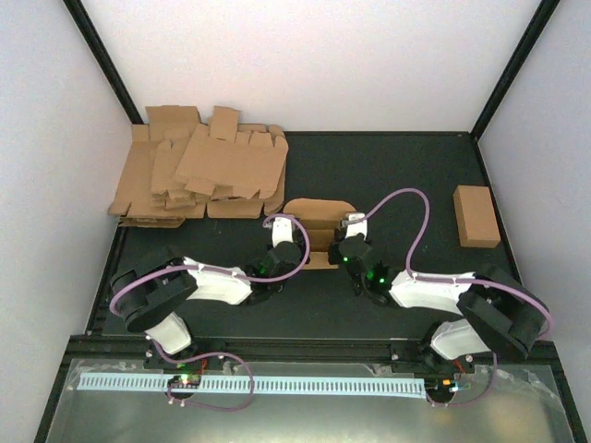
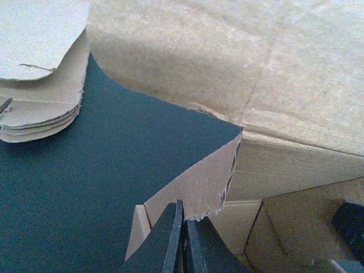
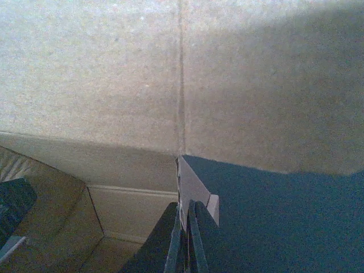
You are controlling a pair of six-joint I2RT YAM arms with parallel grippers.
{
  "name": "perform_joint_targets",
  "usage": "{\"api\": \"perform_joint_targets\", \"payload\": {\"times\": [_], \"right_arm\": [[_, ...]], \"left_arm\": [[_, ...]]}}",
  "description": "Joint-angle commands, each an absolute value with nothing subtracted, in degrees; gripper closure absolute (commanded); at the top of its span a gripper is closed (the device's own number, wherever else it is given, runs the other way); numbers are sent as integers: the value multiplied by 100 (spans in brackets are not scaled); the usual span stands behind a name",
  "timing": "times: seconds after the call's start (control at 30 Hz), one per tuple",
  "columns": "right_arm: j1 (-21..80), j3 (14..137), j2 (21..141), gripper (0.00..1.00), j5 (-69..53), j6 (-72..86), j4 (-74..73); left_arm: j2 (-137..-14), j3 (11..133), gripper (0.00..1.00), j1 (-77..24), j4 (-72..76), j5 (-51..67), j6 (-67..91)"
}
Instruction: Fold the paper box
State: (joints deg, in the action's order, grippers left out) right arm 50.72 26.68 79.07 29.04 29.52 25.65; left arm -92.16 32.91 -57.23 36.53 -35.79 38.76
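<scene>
The paper box (image 1: pixel 317 221) is a brown die-cut blank with rounded flaps, partly raised into a carton, at the table's middle between my two grippers. My left gripper (image 1: pixel 283 233) is at its left side. In the left wrist view the left gripper (image 2: pixel 185 219) is shut on a torn-edged side flap (image 2: pixel 199 185) of the box (image 2: pixel 273 79). My right gripper (image 1: pixel 352 233) is at its right side. In the right wrist view the right gripper (image 3: pixel 186 213) is shut on a narrow side flap (image 3: pixel 190 185) of the box (image 3: pixel 114 74).
A thick heap of flat brown blanks (image 1: pixel 199 171) lies at the back left; its edge shows in the left wrist view (image 2: pixel 40 108). A smooth closed cardboard brick (image 1: pixel 476 216) lies at the right. The dark table (image 1: pixel 388 175) is walled by white panels.
</scene>
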Motion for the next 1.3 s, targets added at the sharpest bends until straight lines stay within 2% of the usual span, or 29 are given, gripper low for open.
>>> {"api": "perform_joint_targets", "payload": {"times": [0.0, 0.2, 0.47, 0.5, 0.53, 0.6, 0.73, 0.97, 1.07, 1.27], "right_arm": [[5166, 2795, 7978, 93, 2781, 2925, 2459], [5156, 2871, 7775, 92, 2857, 2803, 1981], [5152, 2867, 7169, 82, 2275, 2547, 1469], [5158, 2858, 7048, 79, 2220, 2526, 1414], [5155, 2852, 6943, 69, 2174, 2518, 1342], [5153, 2828, 6738, 60, 2129, 2517, 1220], [5150, 2788, 6464, 53, 2038, 2499, 1007], [5099, 2968, 5911, 50, 1728, 2490, 306], [5027, 3110, 5546, 41, 1382, 2338, -40], [4670, 3913, 5300, 31, 663, 1962, -1001]], "left_arm": [[-9333, 3345, 97, -5834, 3878, -3377, 3937], [-9316, 3369, 98, -5824, 3668, -3399, 3814], [-9254, 3410, 98, -5834, 3391, -3262, 3714], [-9262, 3410, 98, -5836, 3373, -3283, 3739], [-9271, 3410, 99, -5832, 3379, -3287, 3729], [-9285, 3410, 98, -5833, 3394, -3291, 3714], [-9299, 3410, 99, -5836, 3444, -3257, 3645], [-9299, 3401, 98, -5836, 3489, -3192, 3595], [-9299, 3409, 98, -5835, 3505, -3189, 3577], [-9265, 3380, 99, -5836, 3491, -3211, 3564]]}}
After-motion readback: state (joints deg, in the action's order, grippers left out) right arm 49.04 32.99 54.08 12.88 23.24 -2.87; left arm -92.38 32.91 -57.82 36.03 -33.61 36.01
